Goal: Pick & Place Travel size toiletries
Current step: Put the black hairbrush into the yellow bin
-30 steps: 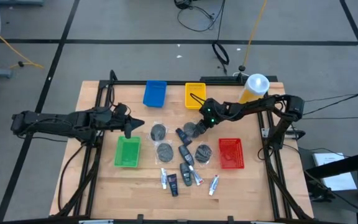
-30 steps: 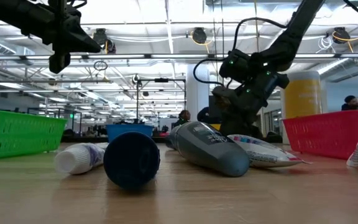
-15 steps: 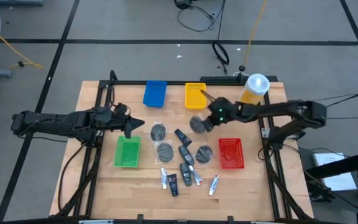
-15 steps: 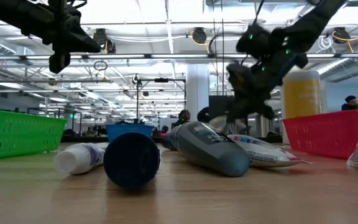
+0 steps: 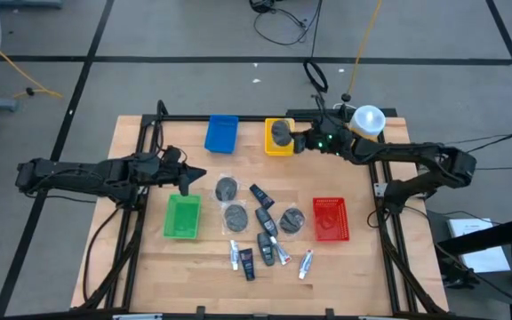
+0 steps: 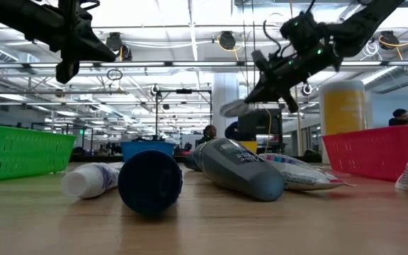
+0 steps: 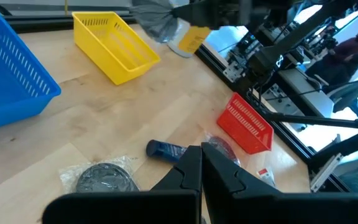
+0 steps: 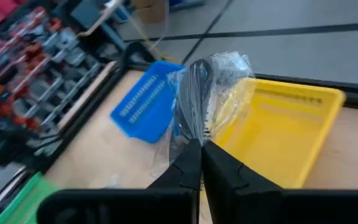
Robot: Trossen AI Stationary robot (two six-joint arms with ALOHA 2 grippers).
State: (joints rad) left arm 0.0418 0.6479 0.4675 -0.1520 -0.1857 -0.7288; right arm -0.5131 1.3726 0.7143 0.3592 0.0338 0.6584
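Observation:
My right gripper [image 5: 293, 139] is shut on a round grey disc in a clear wrapper [image 5: 280, 132], held in the air over the yellow tray [image 5: 278, 147]; the gripper also shows in the low view [image 6: 255, 93]. My left gripper [image 5: 185, 183] is shut and empty, above the table near the green tray [image 5: 183, 218]. The other toiletries lie on the table's middle: grey discs [image 5: 227, 188], [image 5: 236, 215], [image 5: 292, 219], dark mini bottles [image 5: 260, 193], [image 5: 266, 220], and small tubes [image 5: 235, 255], [image 5: 306, 263]. My right gripper pinches the wrapped disc between its two fingers [image 8: 188, 163], at the disc's near edge [image 8: 194, 138]. The fingers come about level from the table's right side. The disc is lifted clear and sticks out ahead of the fingertips [image 6: 234, 108], above the yellow tray.
A blue tray [image 5: 221, 133] stands left of the yellow one at the far edge. A red tray [image 5: 330, 219] stands at the right. A big yellow bottle with a white cap [image 5: 364, 124] stands at the far right, close behind my right arm.
My right gripper has risen from the table's middle and gone toward the far edge with the wrapped disc, which is lifted clear and now hangs over the yellow tray. The gripper has tipped from pointing down to about level.

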